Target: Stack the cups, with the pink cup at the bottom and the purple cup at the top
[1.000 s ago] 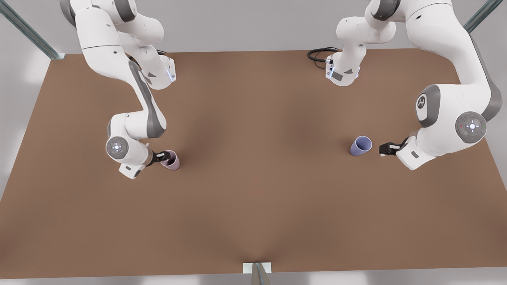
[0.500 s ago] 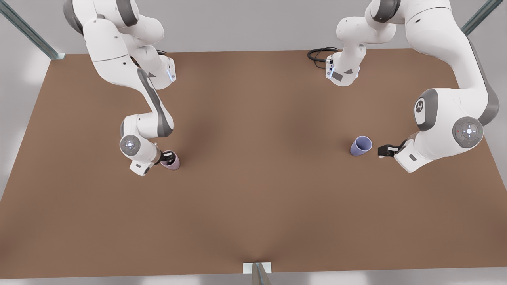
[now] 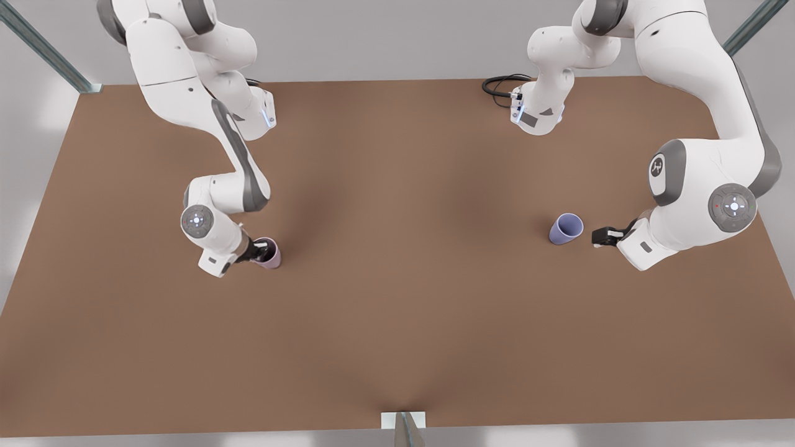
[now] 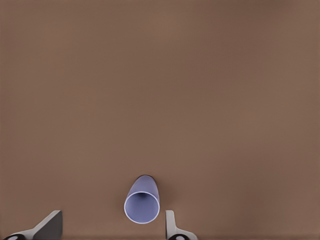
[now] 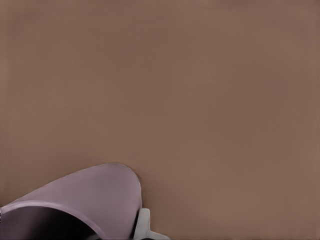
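Front view: the cups stand well apart on the brown table [image 3: 397,347], nothing stacked yet. At the front view's left, the right gripper [image 3: 259,251] reaches into the pink cup [image 3: 269,256], one finger [image 5: 143,225] outside its wall and, seemingly, the other inside, likely clamped on the rim. At the front view's right, the left gripper [image 3: 601,236] hovers beside the purple cup [image 3: 565,228], fingers [image 4: 170,225] spread, cup ahead between them, ungrasped. Left to do, by the look of it: placing pink, then setting purple in it.
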You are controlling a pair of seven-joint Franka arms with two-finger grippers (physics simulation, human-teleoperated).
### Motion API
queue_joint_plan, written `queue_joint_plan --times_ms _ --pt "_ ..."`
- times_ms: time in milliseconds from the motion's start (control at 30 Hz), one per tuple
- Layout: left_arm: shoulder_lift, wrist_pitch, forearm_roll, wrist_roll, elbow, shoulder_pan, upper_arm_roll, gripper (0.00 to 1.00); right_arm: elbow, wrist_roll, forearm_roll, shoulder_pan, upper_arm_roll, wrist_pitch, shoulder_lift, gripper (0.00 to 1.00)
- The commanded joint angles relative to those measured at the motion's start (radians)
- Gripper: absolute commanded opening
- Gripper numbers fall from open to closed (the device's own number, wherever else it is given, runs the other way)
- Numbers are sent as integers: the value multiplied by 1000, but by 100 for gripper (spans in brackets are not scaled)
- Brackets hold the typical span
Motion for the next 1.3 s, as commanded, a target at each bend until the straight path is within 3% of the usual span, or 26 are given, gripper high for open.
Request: queue_joint_plan --times_ms 0,100,200,300,367,500,767,800,900,1033,1267 --pt "-2 18 -1 4 -8 -1 0 100 33 109 11 44 8 -96 -26 21" --pt "-22 107 -6 4 -95 -1 2 100 223 394 24 92 137 -153 36 21" --pt "-94 222 -8 4 -255 -2 3 100 577 694 109 291 132 -250 258 21" --pt "-191 406 -8 4 -478 -2 3 100 943 936 126 517 10 -242 525 21" --pt "-249 546 -8 4 -640 -2 3 100 1102 1056 124 550 7 -250 655 21" --pt "-251 748 -8 4 -799 -11 0 100 1122 1137 121 627 -35 -242 718 21" --pt "-249 795 -8 4 -874 -14 -8 100 1135 1136 121 633 -39 -242 757 21" --pt "-251 813 -8 4 -897 -14 -8 100 1135 1134 121 633 -41 -243 757 42" --pt "-254 818 -8 4 -930 -25 -9 100 1083 1126 124 633 -58 -243 735 77" --pt "-263 865 -8 4 -988 -40 -11 100 995 1102 126 635 -65 -234 672 80" --pt "-251 870 -8 4 -1017 -48 -8 100 994 1111 147 638 -65 -231 663 80"
